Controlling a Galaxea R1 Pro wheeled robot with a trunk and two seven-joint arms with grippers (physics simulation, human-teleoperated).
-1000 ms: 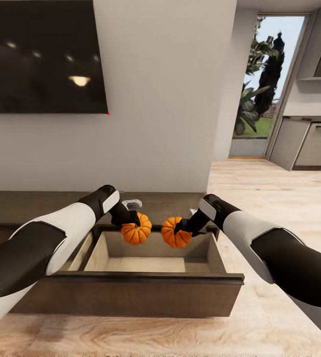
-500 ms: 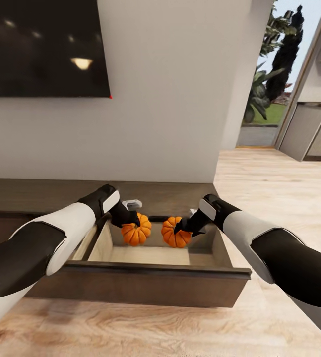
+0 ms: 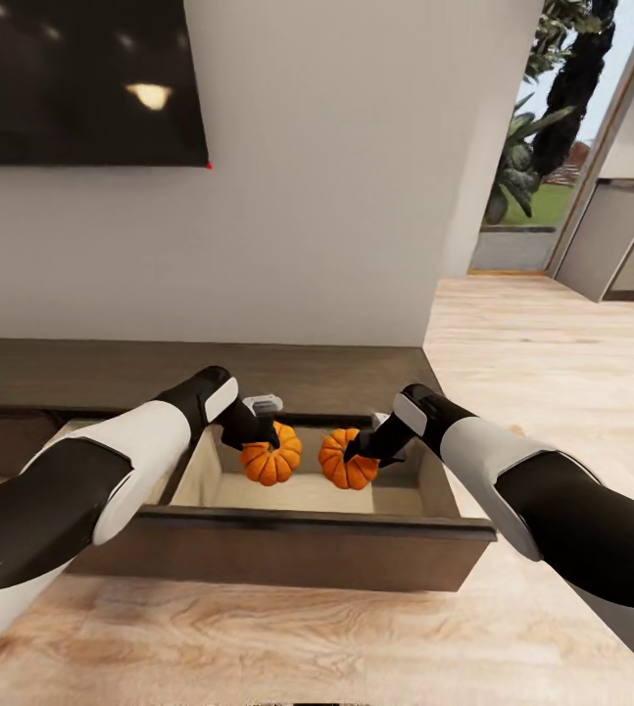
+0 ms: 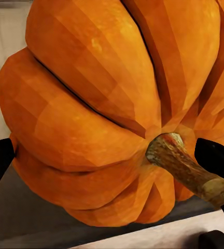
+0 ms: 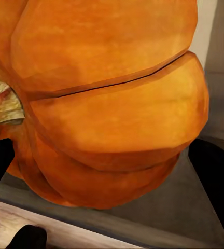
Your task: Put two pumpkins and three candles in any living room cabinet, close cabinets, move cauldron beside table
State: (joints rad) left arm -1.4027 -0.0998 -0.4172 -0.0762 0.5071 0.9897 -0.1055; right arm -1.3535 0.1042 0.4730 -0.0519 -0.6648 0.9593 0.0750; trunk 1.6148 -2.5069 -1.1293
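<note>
Pumpkins point(image 3: 270, 462) — stems toward each wrist camera

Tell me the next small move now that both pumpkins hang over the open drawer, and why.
Probably lower both arms a little, then release. The left gripper holds one small ribbed orange pumpkin and the right gripper the other, both above the pale floor of the dark-brown cabinet's open drawer, inside its walls, so a short descent avoids dropping them.

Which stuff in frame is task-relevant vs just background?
Job:
- left pincer holding left pumpkin
- right pincer holding right pumpkin
- open cabinet drawer under both
- cabinet

Background:
- wall TV
- plants outside the doorway
- grey kitchen units
</note>
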